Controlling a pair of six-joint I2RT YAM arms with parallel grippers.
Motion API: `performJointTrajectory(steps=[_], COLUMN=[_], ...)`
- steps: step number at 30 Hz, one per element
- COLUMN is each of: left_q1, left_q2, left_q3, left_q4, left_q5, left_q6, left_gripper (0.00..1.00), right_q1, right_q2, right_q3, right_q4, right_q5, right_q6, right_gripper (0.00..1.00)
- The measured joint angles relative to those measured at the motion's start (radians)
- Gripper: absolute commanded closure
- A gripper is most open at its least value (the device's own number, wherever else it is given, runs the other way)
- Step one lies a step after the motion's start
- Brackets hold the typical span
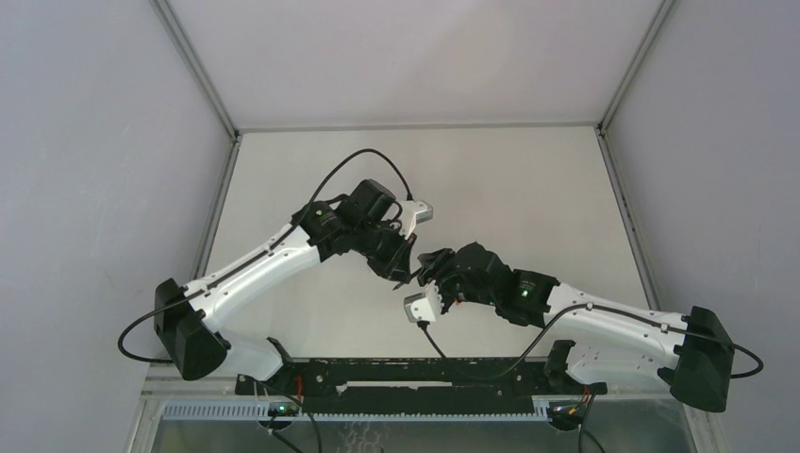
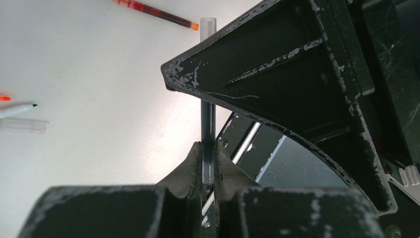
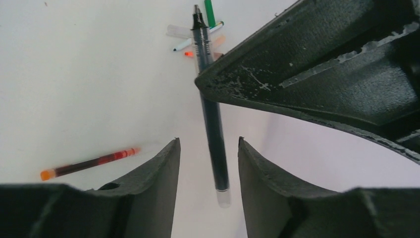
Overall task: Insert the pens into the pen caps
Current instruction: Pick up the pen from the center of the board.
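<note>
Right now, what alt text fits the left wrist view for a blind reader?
The left fingers are shut on a dark pen that runs up the frame, behind a scuffed black finger of the right arm. A red pen, a black-tipped pen and a clear cap lie on the white table.

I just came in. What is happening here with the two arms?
The two arms meet over the middle of the table. The left claw is shut on a dark pen and holds it above the table. The right claw is open, with one finger on each side of that same pen, not gripping it. A red pen and a green pen lie loose on the table.
</note>
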Motion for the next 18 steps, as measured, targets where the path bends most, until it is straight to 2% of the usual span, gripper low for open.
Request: performJointTrajectory(steps=[3, 12, 16, 18], left_q1=[-0.002, -0.002, -0.002, -0.002], left_q2=[0.004, 0.009, 0.009, 0.009], left_q3=[0.0, 0.0, 0.0, 0.001], left_q4=[-0.009, -0.013, -0.012, -0.011], left_q5=[0.008, 0.017, 0.016, 0.015], left_q6=[0.001, 0.007, 0.005, 0.003], left_gripper=[0.96, 0.96, 0.95, 0.88], right_q1=[0.0, 0.002, 0.007, 0.008], right_q2=[0.01, 0.032, 0.032, 0.034], right_q3=[0.0, 0.0, 0.0, 0.001], right_q4=[0.019, 0.039, 0.038, 0.028], right_q5=[0.01, 0.003, -0.012, -0.016], right_q6=[-0.007, -0.011, -0.008, -0.003], right_gripper=[0.6, 0.72, 0.91, 0.98])
